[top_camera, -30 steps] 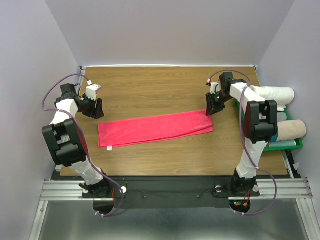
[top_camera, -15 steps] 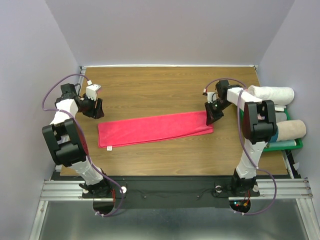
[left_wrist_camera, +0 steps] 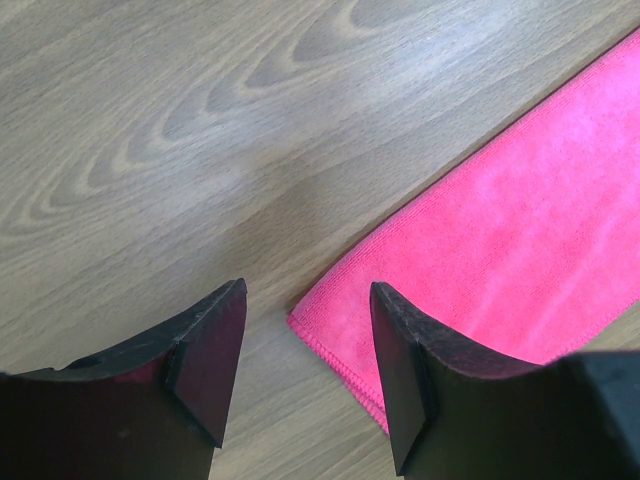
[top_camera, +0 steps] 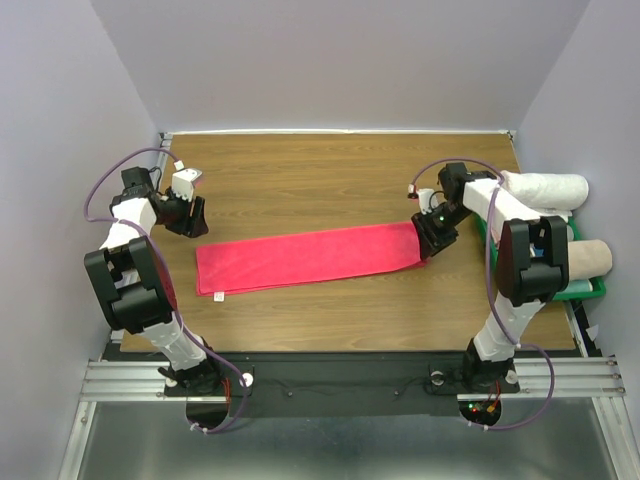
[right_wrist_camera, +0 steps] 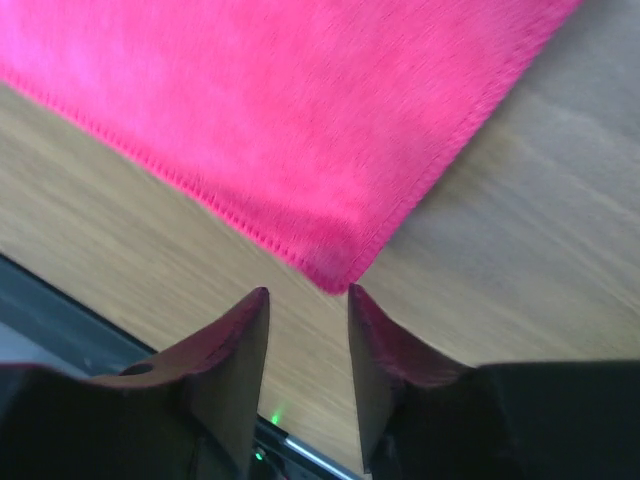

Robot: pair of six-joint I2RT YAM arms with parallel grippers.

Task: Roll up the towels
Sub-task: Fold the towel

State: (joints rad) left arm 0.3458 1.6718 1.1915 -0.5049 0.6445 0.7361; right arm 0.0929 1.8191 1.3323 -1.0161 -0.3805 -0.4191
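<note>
The right arm had swung in from the far side since a moment before, so that the right gripper (right_wrist_camera: 307, 291) now hung low over the right end of the bright pinkish-red terry towel (top_camera: 310, 257). It had been by that end's far corner earlier. The left arm had not budged. The towel itself had not shifted either: it lay flat and unrolled as a long strip across the middle of the wood-grain table (top_camera: 320, 175), slanting a little, with its left end nearer the arms and a small white tag (top_camera: 218, 295) at the near left corner. From the right wrist I could see the two dark fingers standing apart with a narrow gap and nothing between them, a stitched corner of the towel lying just ahead of the tips. The left gripper (left_wrist_camera: 307, 287) hovered above bare wood by the towel's far left corner, its jaws spread wider and empty, the corner just beyond them. Off to the right a green plastic bin (top_camera: 590, 290) sat beside the table, holding a rolled white towel (top_camera: 545, 188) at the back and a rolled beige towel (top_camera: 585, 258) nearer. The right arm's upper links stood in front of the bin and hid part of it. Purple cables (top_camera: 100, 190) looped off both arms.
</note>
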